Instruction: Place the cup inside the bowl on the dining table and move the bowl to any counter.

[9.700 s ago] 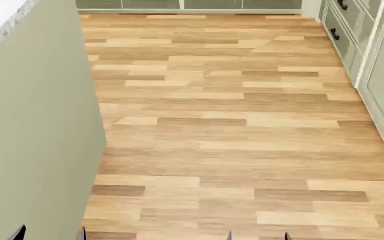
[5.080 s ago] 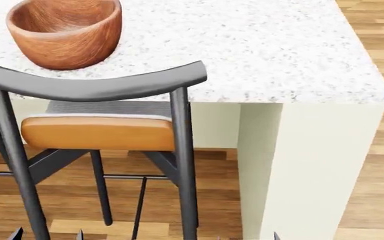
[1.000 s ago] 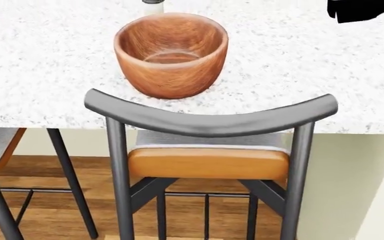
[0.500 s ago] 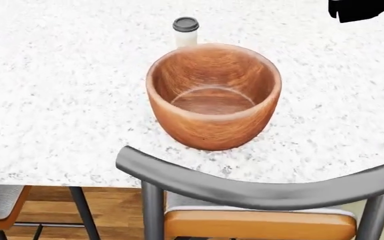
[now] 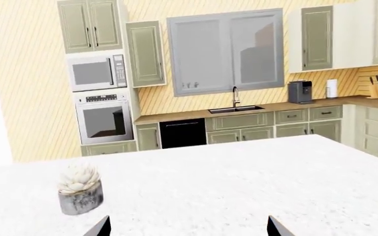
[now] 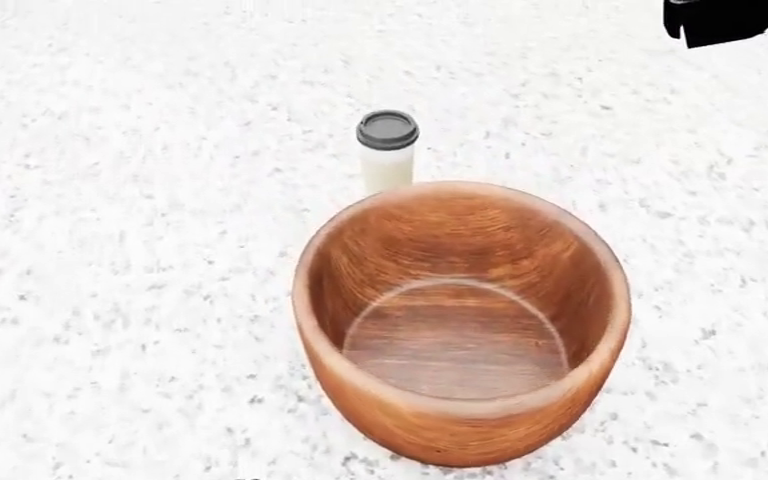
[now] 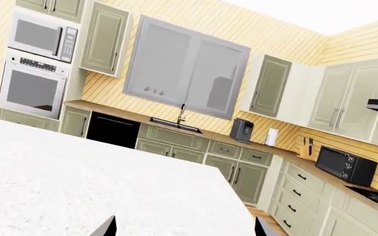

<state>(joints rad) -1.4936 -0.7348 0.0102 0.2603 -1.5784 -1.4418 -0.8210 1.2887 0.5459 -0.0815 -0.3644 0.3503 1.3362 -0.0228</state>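
The bowl [image 6: 458, 340], large, deep and of reddish-brown wood, stands empty on the dining table [image 6: 117, 260] in the head view. Just behind its far rim the cup [image 6: 387, 150] stands upright, cream-white with a grey lid, close to the bowl but outside it. Part of my right gripper shows in the head view. My left gripper [image 5: 187, 228] is open over bare white stone, with nothing between its fingertips. My right gripper [image 7: 185, 228] is open too, over the same table top. The wrist views show neither bowl nor cup. The counter [image 5: 277, 105] with its sink lies across the room.
A small succulent in a grey pot [image 5: 79, 189] sits on the table. Part of my right gripper cuts into the head view's top right corner. Beyond the table's far edge are cabinets, an oven [image 5: 104, 120] and a dishwasher [image 5: 182, 132].
The head view has closed in over the table. The chair back has dropped out of sight, and the bowl and cup now sit lower and larger in the picture.
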